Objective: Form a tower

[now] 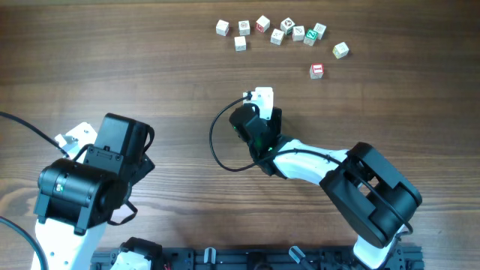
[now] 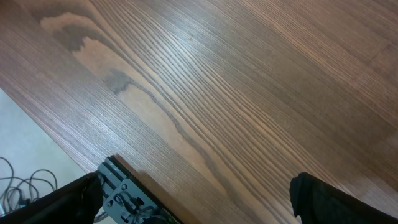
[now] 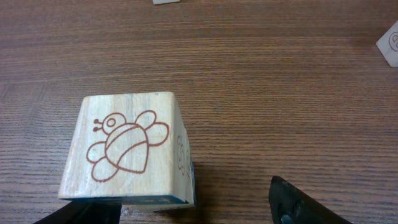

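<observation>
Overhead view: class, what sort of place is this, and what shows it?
Probably a robotics lab bench: left arm and right arm at a wood-grain table, a black cable by the right arm, small printed cubes laid out.

I am holding my left arm (image 1: pixel 90 180) folded up on my own left side, wrist tipped downward, with my left claw (image 2: pixel 196 190) gaping wide, only its two dark fingertips (image 2: pixel 317 199) showing at the bottom corners of the wrist view. I am stretching my right arm (image 1: pixel 337 176) forward and inward from its base, elbow bent. My right claw (image 1: pixel 259 105) is pointing away from me, jaws standing partly apart and gripping nothing.
</observation>
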You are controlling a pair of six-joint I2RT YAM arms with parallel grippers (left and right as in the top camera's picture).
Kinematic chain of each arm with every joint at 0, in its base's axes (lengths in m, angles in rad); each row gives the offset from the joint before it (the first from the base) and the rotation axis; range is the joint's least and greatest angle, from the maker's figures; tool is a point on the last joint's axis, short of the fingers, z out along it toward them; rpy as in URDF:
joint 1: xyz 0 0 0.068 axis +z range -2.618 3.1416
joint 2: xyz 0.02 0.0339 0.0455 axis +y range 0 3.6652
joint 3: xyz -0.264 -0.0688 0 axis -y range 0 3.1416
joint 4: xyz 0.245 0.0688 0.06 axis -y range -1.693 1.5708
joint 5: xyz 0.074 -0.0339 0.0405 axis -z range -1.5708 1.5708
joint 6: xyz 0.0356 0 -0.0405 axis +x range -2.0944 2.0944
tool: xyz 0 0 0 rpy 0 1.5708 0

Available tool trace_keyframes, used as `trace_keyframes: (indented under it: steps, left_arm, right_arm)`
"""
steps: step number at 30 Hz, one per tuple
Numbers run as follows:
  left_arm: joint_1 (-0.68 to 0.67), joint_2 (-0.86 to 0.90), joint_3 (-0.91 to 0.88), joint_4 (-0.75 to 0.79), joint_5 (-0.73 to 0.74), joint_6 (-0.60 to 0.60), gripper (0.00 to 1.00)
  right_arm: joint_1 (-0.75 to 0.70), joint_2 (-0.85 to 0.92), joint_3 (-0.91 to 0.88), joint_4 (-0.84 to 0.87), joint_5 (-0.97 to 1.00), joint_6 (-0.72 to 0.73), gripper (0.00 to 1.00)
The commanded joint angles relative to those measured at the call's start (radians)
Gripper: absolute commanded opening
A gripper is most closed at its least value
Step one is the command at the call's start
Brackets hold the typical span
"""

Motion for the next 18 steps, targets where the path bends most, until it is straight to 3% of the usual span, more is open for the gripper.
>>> trace_keyframes:
  steps: [1, 18]
  left_arm:
    - [0.005, -0.004, 0.000, 0.000, -0.002, -0.019, 1.00]
    - [0.005, -0.004, 0.000, 0.000, -0.002, -0.019, 1.00]
  right_arm:
    - [-0.003, 0.016, -0.002, -0.001, 0.002, -0.002, 0.75]
    - [-0.005, 0.016, -0.002, -0.012, -0.073, -0.029, 0.79]
